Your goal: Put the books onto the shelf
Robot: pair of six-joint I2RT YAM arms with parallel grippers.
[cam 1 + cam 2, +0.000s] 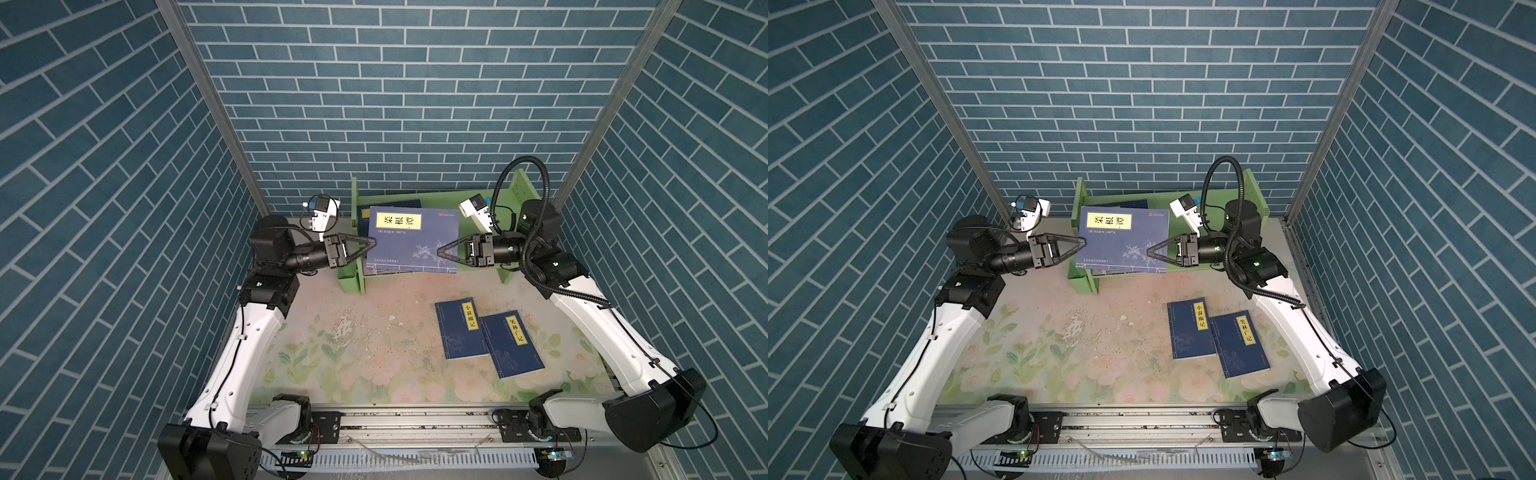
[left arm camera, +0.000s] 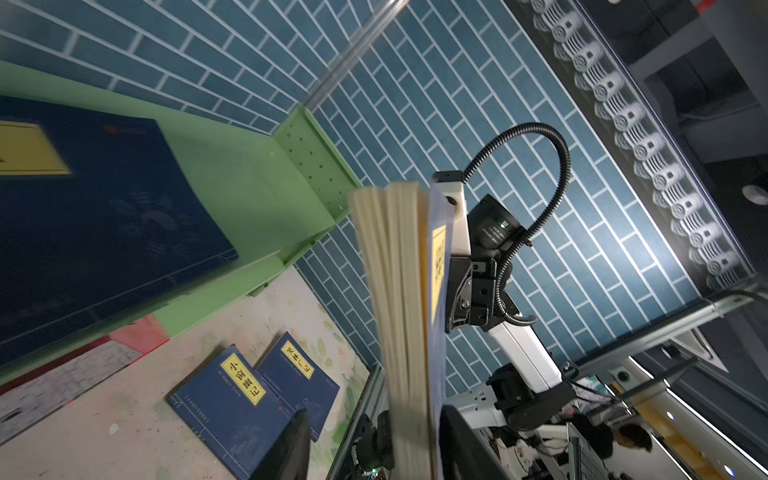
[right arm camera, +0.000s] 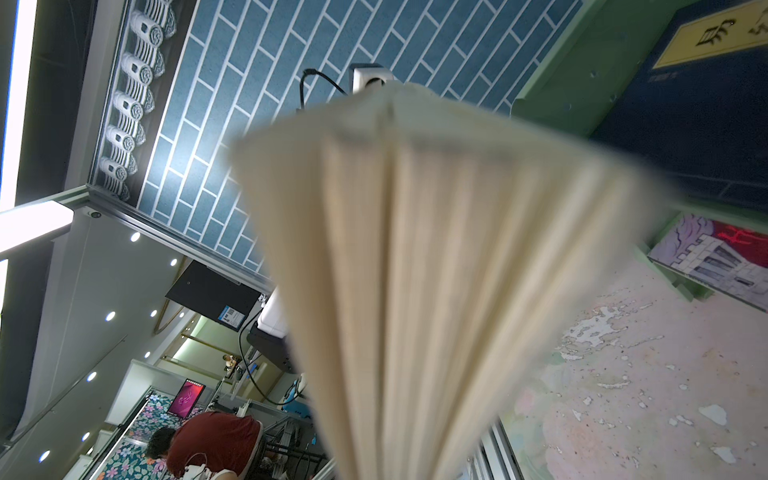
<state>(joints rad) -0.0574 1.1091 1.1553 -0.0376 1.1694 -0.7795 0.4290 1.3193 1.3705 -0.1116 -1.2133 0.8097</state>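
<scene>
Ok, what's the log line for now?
left end effector: open | right end effector: shut on big blue book near green shelf | two small blue books: on table

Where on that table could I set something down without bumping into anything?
The flowered tabletop is bare across its left and middle, between the left arm and the two blue books, and along the front strip by the rail. It is crowded at the back: the left gripper and right gripper flank the held book before the green shelf.
</scene>
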